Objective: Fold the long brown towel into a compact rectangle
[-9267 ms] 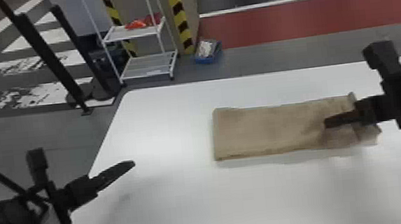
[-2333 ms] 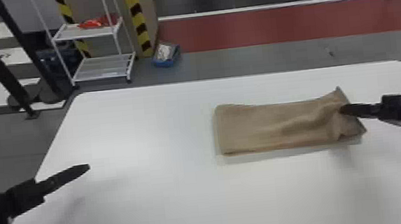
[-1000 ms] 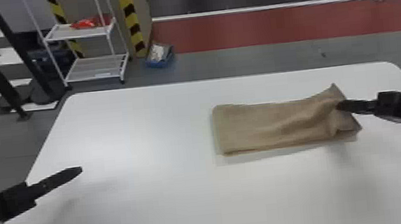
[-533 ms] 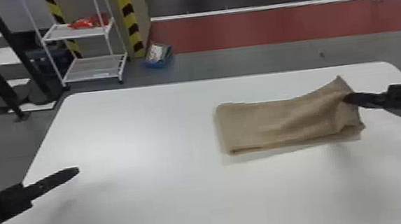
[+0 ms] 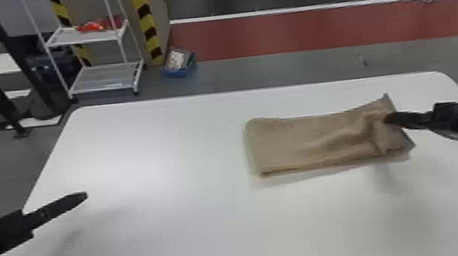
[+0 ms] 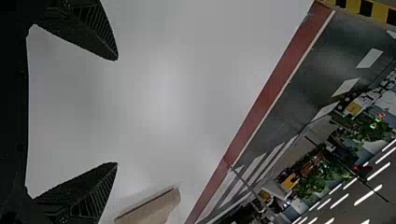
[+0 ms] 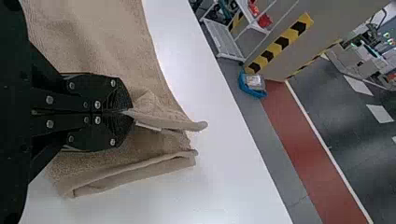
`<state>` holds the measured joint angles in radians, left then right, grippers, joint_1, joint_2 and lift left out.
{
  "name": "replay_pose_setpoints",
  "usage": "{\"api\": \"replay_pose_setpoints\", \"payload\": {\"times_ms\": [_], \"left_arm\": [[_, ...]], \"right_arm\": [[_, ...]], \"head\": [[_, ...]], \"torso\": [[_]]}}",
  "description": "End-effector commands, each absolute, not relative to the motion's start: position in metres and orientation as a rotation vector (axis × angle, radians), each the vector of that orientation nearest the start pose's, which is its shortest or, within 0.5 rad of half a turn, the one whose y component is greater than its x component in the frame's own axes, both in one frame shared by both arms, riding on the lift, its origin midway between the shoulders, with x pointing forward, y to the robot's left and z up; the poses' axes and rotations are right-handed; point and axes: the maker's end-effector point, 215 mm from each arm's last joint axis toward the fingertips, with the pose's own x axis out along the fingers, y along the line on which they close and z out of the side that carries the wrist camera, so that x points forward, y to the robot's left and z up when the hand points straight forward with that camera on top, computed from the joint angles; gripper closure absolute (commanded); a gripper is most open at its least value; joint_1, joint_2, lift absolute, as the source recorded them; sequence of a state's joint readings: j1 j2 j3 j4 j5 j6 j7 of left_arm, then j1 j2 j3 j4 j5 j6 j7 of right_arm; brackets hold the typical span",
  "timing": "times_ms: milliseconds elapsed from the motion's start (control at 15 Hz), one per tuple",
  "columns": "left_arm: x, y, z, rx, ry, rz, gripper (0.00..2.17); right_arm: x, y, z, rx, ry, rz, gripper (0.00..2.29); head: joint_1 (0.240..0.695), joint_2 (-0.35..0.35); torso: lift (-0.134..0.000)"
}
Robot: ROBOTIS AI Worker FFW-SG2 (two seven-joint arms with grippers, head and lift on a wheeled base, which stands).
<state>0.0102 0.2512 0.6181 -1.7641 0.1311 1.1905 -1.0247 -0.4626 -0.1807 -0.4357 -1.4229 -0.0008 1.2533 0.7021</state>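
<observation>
Well, behind the white table (image 5: 190, 230) (towel (image 5: 301, 138) aboard) stands a 2-shelf rack (image 5: 102, 75).

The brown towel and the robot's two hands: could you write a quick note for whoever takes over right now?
Right hand: shut on the towel, pinching cloth near its right end.
Left hand: open and empty, over the left side of the table.
Towel: lies on the right half of the table, its gripped end bunched up.
Done: it is in a layered strip.
Left: probably bring one end over to make a shorter rectangle, then smooth the wrinkles.
</observation>
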Motion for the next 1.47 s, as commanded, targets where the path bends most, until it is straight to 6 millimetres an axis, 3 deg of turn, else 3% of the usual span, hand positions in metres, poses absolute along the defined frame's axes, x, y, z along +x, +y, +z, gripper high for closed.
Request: {"api": "replay_pose_setpoints", "payload": {"times_ms": [0, 67, 267, 333, 400, 467, 800, 1400], "left_arm": [[0.443, 0.397, -0.408, -0.57, 0.658, -0.372, 0.08], [0.442, 0.397, -0.409, -0.572, 0.66, -0.371, 0.08], [0.441, 0.395, -0.409, -0.575, 0.66, -0.382, 0.08], [0.44, 0.395, -0.409, -0.576, 0.66, -0.381, 0.08], [0.438, 0.395, -0.411, -0.578, 0.663, -0.38, 0.08], [0.437, 0.397, -0.411, -0.577, 0.664, -0.378, 0.08], [0.433, 0.401, -0.413, -0.579, 0.665, -0.37, 0.08], [0.43, 0.4, -0.417, -0.585, 0.669, -0.37, 0.08]], "right_arm": [[0.592, -0.384, -0.365, 0.593, 0.692, 0.199, 1.23], [0.588, -0.394, -0.373, 0.58, 0.719, 0.182, 1.23], [0.595, -0.395, -0.414, 0.51, 0.757, 0.154, 1.19], [0.599, -0.395, -0.418, 0.503, 0.76, 0.15, 0.72], [0.599, -0.394, -0.418, 0.498, 0.762, 0.152, 0.06], [0.598, -0.398, -0.415, 0.495, 0.757, 0.149, 0.0], [0.585, -0.429, -0.412, 0.388, 0.818, 0.112, 0.07], [0.605, -0.4, -0.434, 0.226, 0.863, 0.14, 0.16]], "head": [[0.695, 0.05], [0.695, 0.044], [0.695, 0.007], [0.695, 0.004], [0.695, 0.001], [0.695, 0.0], [0.695, -0.013], [0.695, -0.014]], "torso": [[-0.124], [-0.124], [-0.124], [-0.124], [-0.124], [-0.124], [-0.124], [-0.124]]}}
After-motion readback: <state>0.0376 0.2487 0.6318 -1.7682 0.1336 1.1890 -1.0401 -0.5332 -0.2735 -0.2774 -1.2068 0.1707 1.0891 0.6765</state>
